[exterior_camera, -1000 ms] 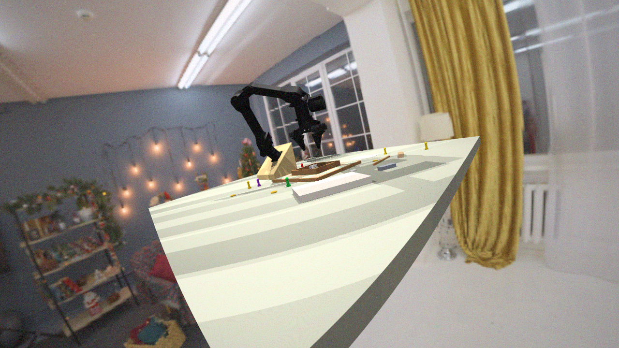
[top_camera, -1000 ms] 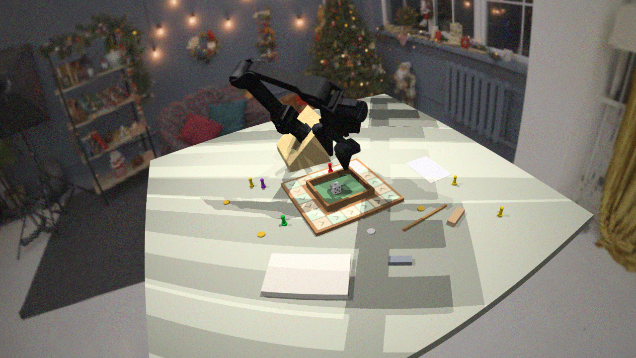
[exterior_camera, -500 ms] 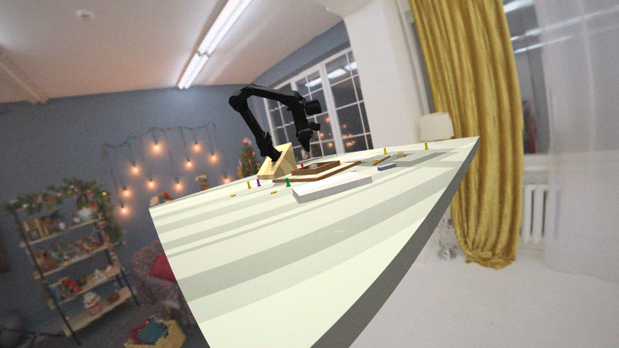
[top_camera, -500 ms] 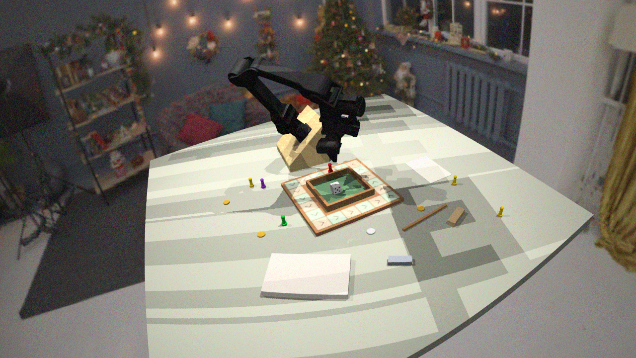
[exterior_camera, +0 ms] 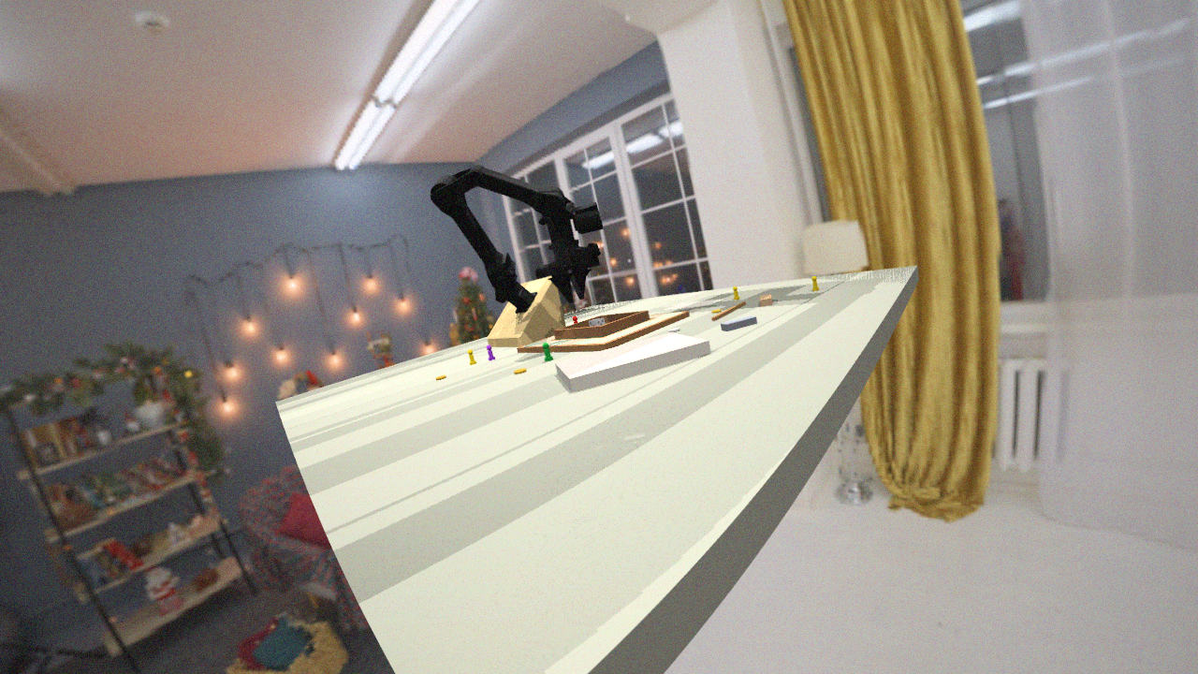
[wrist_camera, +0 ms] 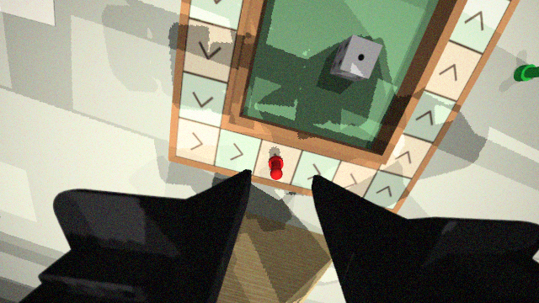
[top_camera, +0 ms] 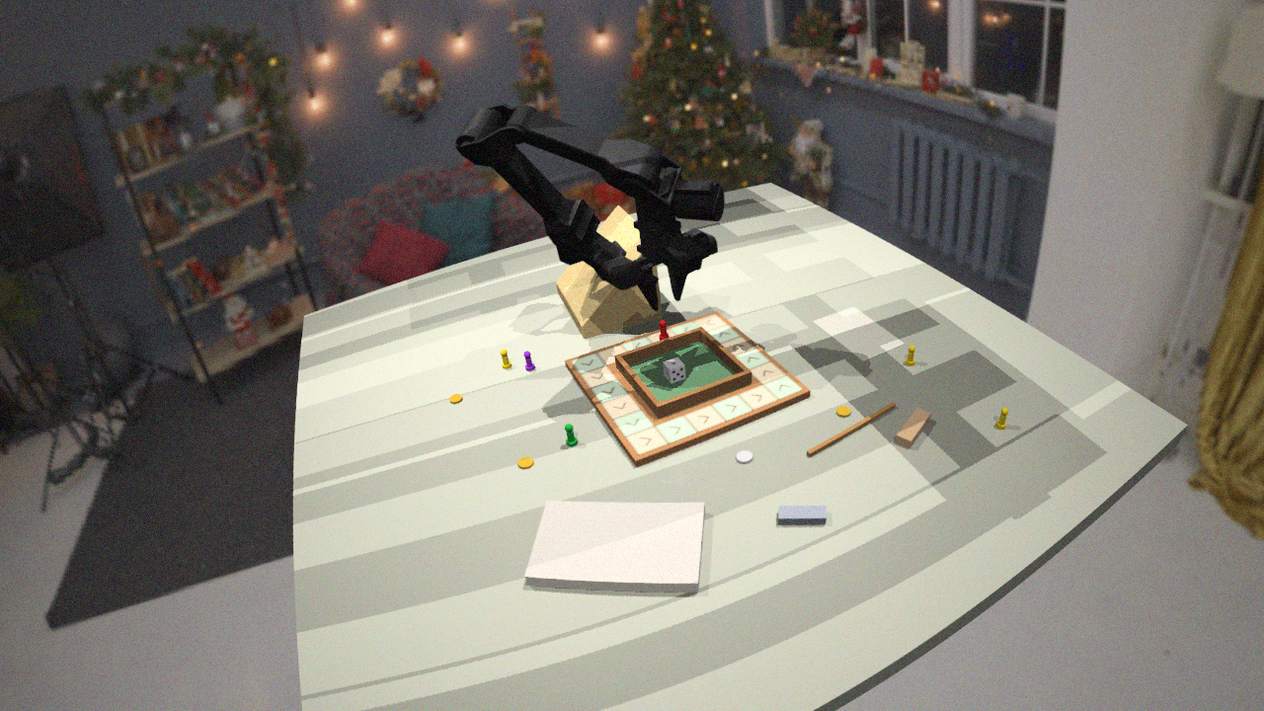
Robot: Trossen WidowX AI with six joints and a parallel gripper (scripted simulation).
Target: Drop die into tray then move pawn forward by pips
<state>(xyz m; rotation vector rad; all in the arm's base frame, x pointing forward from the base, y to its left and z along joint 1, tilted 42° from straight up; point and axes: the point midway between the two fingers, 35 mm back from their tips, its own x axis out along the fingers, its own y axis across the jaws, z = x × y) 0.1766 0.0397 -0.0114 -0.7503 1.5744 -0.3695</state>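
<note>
Small red plastic pawn [wrist_camera: 275, 167]: upright on board's ring square at far bench edge, directly below and between fingertips of black parallel-jaw gripper [wrist_camera: 281, 180]; half-parted, empty. White pipped die [wrist_camera: 356, 57]: in green tray, one pip up.

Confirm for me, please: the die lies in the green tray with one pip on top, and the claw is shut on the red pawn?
Not quite. The die does lie in the green tray with one pip on top, but the claw is not shut on the red pawn. The wrist view shows it part open above the pawn, fingertips apart and touching nothing.
</note>
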